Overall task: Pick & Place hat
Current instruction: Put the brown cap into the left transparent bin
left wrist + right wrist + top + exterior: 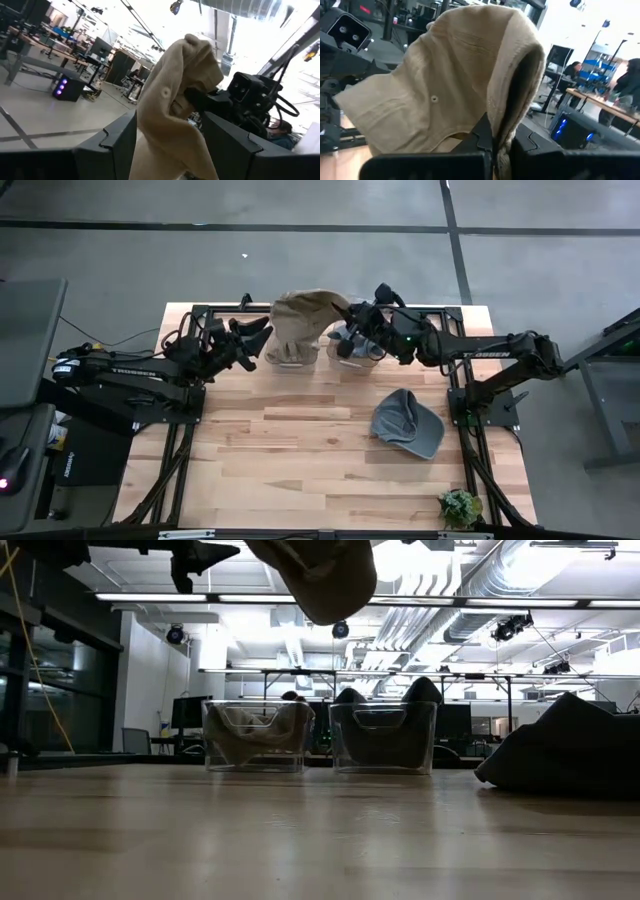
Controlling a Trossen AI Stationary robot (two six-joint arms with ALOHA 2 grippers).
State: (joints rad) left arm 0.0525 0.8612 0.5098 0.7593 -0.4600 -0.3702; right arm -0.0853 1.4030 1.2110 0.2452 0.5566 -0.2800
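Jaws of the right gripper point(352, 315) clamp the tan hat point(303, 323) aloft above the left bin point(255, 736); left gripper point(262, 335) jaws stand apart alongside, touching nothing.

Beige hat point(300, 323), gray hat point(408, 423), light wood table point(300, 450), clear bins point(255, 736), green plant point(460, 506).

The tan hat point(300, 327) partly hides the bin point(290, 360) beneath it; the low view's top edge crops the hat. Bin contents are unclear.
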